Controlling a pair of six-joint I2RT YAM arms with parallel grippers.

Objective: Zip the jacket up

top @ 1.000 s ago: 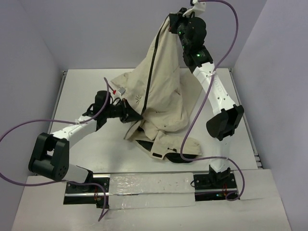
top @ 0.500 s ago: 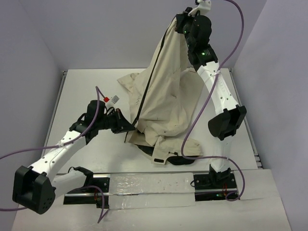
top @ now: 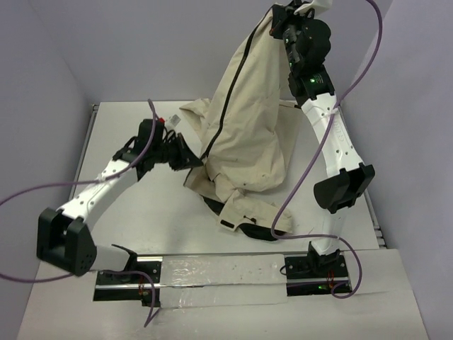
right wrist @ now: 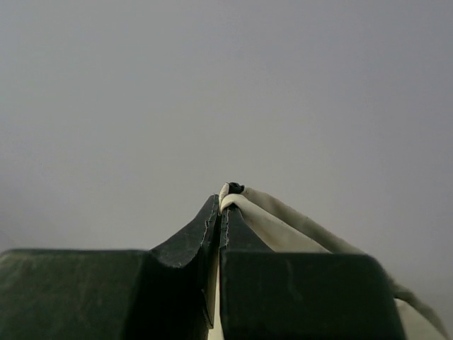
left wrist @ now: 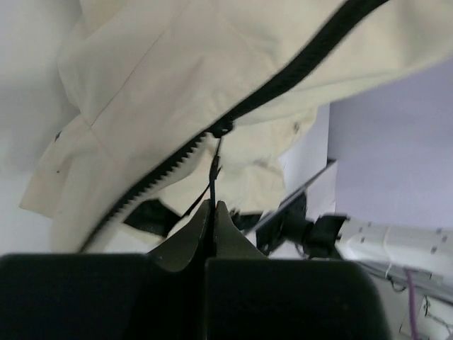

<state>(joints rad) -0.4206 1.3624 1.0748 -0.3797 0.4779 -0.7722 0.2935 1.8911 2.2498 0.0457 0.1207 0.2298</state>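
While the jacket (top: 244,134) hangs w/ its lower part heaped on the table (top: 120,205), R gripper (right wrist: 221,202) pinches its top edge, L gripper (left wrist: 211,207) at its left clamps the zip pull (left wrist: 214,166); purple cable (top: 282,202) crosses its right side.

Left arm (top: 99,190) sits low, stretched from its base toward the jacket (top: 244,120), with the wrist roughly level. Left gripper (top: 194,161) is at the jacket's left edge, jaws pressed tight on the zipper pull (left wrist: 214,164) (thin dark tab, tips pinching its lower end). Right arm (top: 330,134) is reared up tall, elbow bent to the right of the jacket, forearm rising to the jacket's top. Right gripper (top: 277,17) is up there, jaws clamped on the jacket's top edge.
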